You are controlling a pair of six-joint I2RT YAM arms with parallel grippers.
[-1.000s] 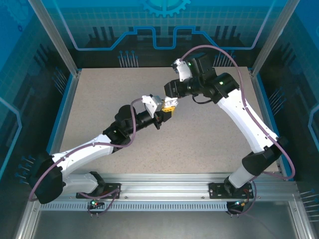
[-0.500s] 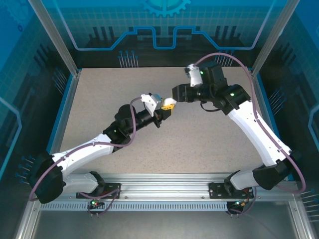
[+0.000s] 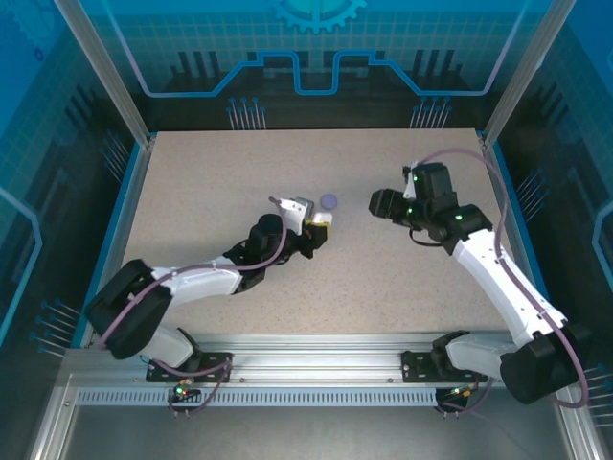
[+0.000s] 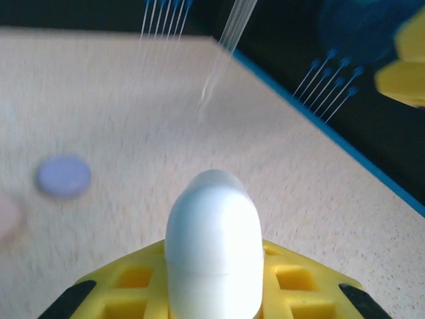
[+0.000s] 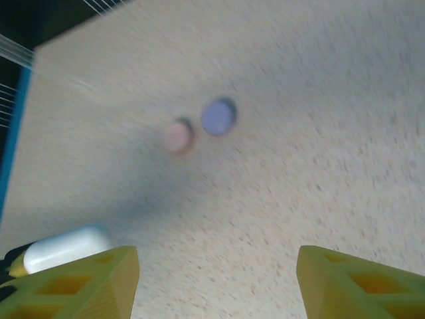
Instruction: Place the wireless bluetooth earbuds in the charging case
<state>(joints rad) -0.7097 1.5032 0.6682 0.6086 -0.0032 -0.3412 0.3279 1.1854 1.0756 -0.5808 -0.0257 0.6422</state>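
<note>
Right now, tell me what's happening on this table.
The left tool is shut on a white rounded case near the middle of the table. The right tool hangs open to the right of it, holding nothing. A purple disc and a pink disc lie side by side on the table, close to the left tool.
</note>
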